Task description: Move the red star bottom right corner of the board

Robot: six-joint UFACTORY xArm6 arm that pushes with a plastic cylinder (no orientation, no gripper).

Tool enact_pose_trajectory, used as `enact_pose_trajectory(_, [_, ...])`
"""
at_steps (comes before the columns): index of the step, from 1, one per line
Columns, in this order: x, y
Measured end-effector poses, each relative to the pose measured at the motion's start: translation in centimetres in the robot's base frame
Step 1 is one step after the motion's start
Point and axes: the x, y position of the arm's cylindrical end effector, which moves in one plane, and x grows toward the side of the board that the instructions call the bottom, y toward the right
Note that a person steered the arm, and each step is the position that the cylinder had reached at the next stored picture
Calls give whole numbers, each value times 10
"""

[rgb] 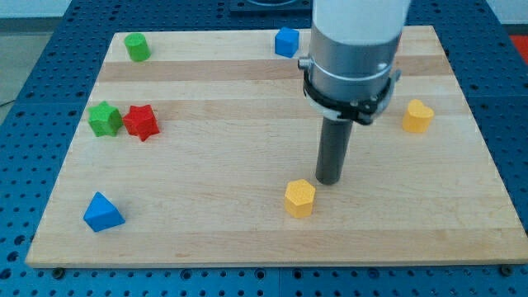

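The red star (pixel 141 122) lies at the view's left of the wooden board (pixel 247 231), touching a green star-like block (pixel 105 119) on its left. My tip (pixel 329 181) rests on the board near the middle, far to the right of the red star. It stands just above and right of a yellow hexagonal block (pixel 299 198), close to it but apart.
A green cylinder-like block (pixel 137 47) sits at the top left. A blue block (pixel 286 41) sits at the top middle, beside the arm's body. A yellow heart-like block (pixel 417 116) is at the right. A blue triangular block (pixel 103 213) is at the bottom left.
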Motion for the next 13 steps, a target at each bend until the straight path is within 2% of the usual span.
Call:
enact_pose_trajectory(1, [22, -14])
enact_pose_trajectory(2, [18, -16])
enact_pose_trajectory(3, [-47, -27])
enact_pose_trajectory(4, [-103, -79])
enact_pose_trajectory(6, [-182, -214])
enact_pose_trajectory(8, [-182, -326])
enact_pose_trajectory(9, [-176, -330])
enact_pose_trajectory(11, [-121, -325])
enact_pose_trajectory(13, [-105, -228])
